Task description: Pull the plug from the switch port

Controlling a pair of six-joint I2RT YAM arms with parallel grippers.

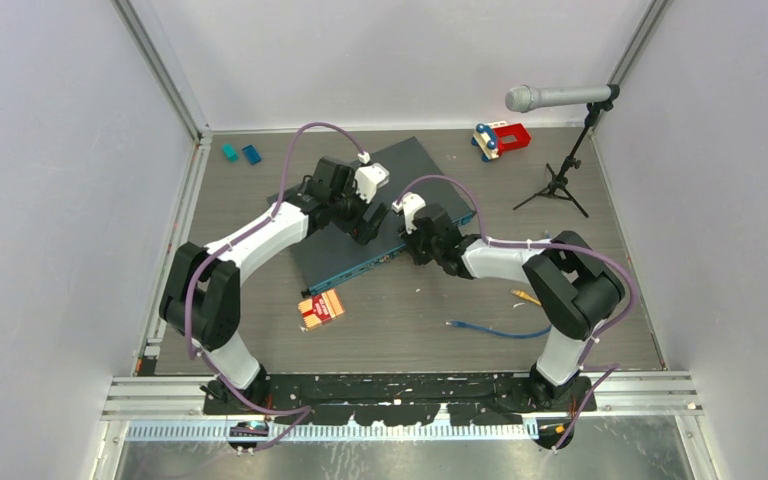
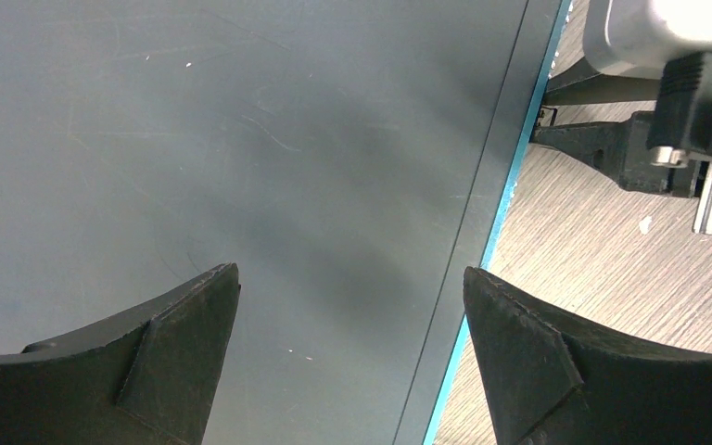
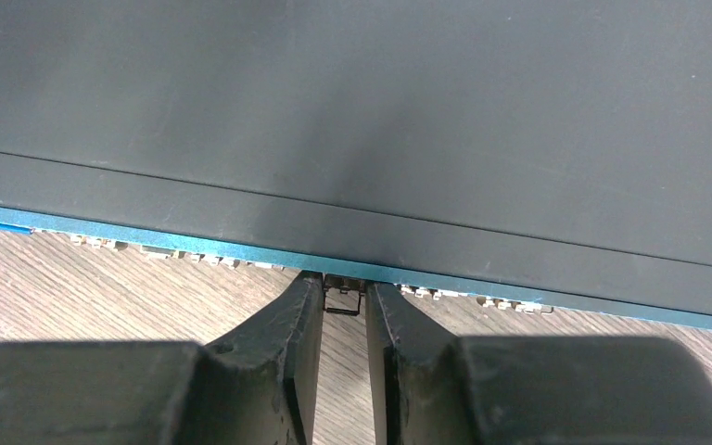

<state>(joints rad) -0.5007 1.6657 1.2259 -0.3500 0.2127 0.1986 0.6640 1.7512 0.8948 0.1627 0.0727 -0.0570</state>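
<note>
Black fingers point(image 3: 301, 324) of the right gripper point(image 3: 343, 311) are squeezed close together. The small plug with a dark wire latch is pinched between their tips. The plug sits right against the teal front edge point(image 3: 195, 248) of the switch point(image 3: 352, 111), so I think it is not out of its port yet. The grab looks done. The pull back toward the near side is what is left. I cannot see any cable behind the plug.

The left gripper point(image 2: 352, 306) has its jaws wide open over the dark top of the switch, close to the front edge. It does not touch it. It may come down to keep the switch from sliding.

The switch lies slanted in the middle of the grey wood table point(image 1: 390, 330), between both arms. A loose blue cable point(image 1: 495, 330) lies nearer, on the right.
</note>
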